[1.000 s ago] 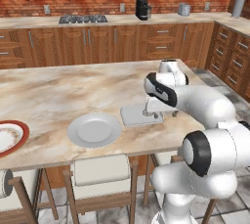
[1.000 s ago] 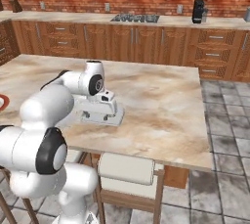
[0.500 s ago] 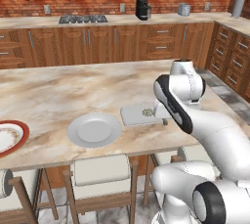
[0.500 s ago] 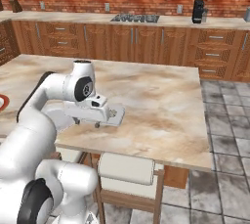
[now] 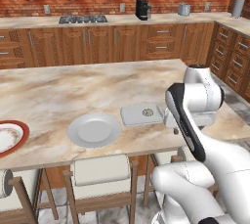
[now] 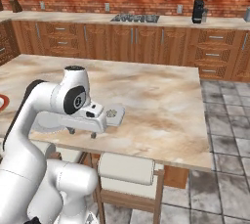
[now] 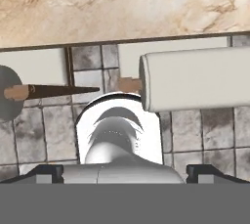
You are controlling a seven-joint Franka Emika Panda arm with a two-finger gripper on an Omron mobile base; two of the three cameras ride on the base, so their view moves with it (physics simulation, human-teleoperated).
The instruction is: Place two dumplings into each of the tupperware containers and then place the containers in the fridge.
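While the white two-finger gripper [image 6: 82,131] hangs at the near edge of the marble island countertop [image 5: 73,91], its jaws stand fully apart and grip nothing. The pale whitish-grey rectangular tupperware container [image 5: 141,115] lies near that edge, just beside the gripper, with one mottled grey-green dumpling [image 5: 146,112] inside. A round pale grey plate [image 5: 94,130] sits to its left, apart from it. A round red-rimmed plate [image 5: 9,137] rests at the near left corner. In the hand view, the cream padded stool back [image 7: 195,78] lies below the countertop edge.
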